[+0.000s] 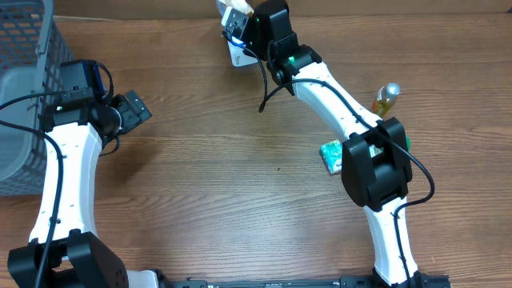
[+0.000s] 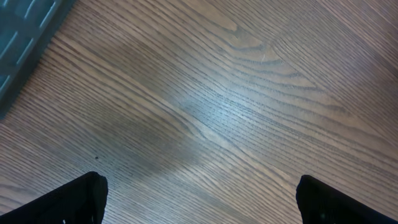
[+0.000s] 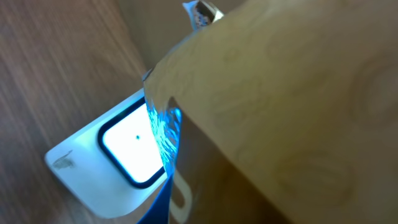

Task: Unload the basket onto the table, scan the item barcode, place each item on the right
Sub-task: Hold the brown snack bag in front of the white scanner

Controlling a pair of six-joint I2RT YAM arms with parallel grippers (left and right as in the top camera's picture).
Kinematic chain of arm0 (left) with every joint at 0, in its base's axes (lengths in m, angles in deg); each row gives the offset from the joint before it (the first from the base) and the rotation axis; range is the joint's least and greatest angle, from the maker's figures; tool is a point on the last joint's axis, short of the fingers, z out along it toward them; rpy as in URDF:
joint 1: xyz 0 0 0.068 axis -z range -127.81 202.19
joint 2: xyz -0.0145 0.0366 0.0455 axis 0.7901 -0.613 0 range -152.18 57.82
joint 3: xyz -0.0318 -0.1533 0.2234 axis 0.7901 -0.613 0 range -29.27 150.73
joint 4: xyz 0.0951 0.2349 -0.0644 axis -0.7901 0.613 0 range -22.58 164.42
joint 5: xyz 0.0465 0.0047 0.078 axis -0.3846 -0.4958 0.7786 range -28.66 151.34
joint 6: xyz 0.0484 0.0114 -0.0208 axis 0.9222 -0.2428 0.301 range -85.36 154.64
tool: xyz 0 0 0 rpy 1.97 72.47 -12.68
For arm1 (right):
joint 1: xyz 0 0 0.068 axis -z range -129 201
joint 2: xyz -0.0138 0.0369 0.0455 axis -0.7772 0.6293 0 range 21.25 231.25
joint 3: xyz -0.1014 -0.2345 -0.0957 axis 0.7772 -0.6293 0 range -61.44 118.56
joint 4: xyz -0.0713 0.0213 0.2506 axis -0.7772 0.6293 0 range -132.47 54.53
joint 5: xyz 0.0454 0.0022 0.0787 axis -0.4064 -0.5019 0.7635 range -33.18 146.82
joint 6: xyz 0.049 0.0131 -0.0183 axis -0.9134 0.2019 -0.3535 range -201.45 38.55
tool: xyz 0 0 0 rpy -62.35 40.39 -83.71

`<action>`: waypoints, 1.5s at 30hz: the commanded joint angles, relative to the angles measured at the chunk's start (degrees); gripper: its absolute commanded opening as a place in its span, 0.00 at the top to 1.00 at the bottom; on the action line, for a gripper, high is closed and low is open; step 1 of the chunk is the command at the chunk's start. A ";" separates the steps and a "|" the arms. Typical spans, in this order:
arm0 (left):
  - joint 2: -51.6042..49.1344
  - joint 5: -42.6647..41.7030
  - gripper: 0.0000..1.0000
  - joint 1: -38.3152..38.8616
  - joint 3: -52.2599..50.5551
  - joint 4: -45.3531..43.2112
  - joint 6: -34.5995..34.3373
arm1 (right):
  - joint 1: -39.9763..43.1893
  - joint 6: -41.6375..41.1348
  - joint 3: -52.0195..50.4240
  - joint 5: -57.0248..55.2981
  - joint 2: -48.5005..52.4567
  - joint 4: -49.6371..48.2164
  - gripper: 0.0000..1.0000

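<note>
Far left, your grey mesh basket (image 1: 22, 56) stands at the edge of the wooden table (image 1: 208, 176). The left gripper (image 1: 138, 110) hangs just beside it, over bare wood. Its claw is spread wide and holds nothing. In the left wrist view, only the two dark fingertips (image 2: 68, 200) show at the bottom corners, with wood grain between them and a corner of the basket at top left.

Toward the top centre, your right arm stretches to the far side of the table. The right gripper (image 1: 238, 22) has its claw pressed together on a thin tan pouch (image 3: 286, 93), which it holds above the white barcode scanner (image 1: 238, 54). In the right wrist view the pouch fills most of the frame. Its shiny sealed edge is lit blue and sits directly over the scanner's glowing window (image 3: 134, 146). You cannot tell from either view whether the pouch touches the scanner, and no barcode can be made out.

Further right, a small teal packet (image 1: 329, 155) lies flat beside the right arm's elbow. Just beyond the elbow lies a small bottle of amber liquid (image 1: 386, 99), well apart from the scanner.
</note>
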 commanded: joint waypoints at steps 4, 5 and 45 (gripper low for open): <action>1.38 -0.24 0.00 0.09 0.31 -0.09 0.92 | -0.13 -1.42 0.66 1.70 -0.20 2.60 0.92; 1.38 -0.24 0.00 0.09 0.31 -0.09 0.92 | -0.17 -1.95 0.66 1.70 -0.20 2.89 0.92; 1.38 -0.24 0.00 0.09 0.31 -0.09 0.92 | -1.51 -1.90 0.66 6.67 -0.20 12.90 0.91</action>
